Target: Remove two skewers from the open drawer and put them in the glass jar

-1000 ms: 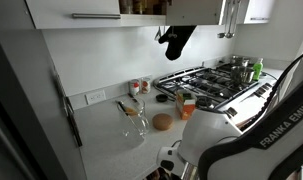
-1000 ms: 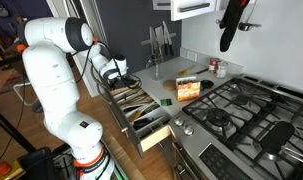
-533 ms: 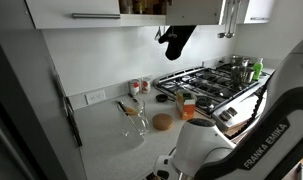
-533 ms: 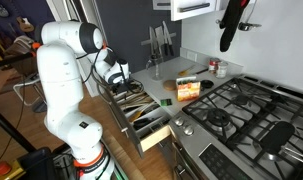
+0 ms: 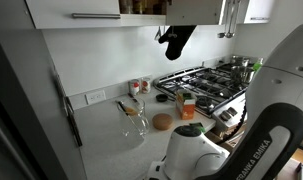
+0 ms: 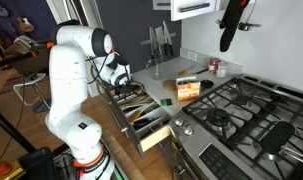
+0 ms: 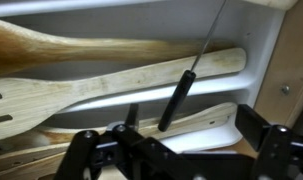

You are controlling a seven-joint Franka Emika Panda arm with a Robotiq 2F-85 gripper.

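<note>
With jaws wide open over drawer [image 7: 259,45], drop straight onto skewer [image 7: 194,68] lying 7-to-1 o'clock atop wooden spoons [image 7: 111,85]; pinch dark end w/o snagging spoons; glass jar [image 5: 134,122] on worktop [image 5: 111,142].

Drawer [image 6: 157,137]: contents too small to sort, ext. view. Wooden spatulas [image 7: 101,85]: cut by left edge, wrist view. Gripper [image 7: 171,150]: lower part off bottom edge, blurred. Glass jar [image 5: 135,122]: contents unclear, ext. view.
</note>
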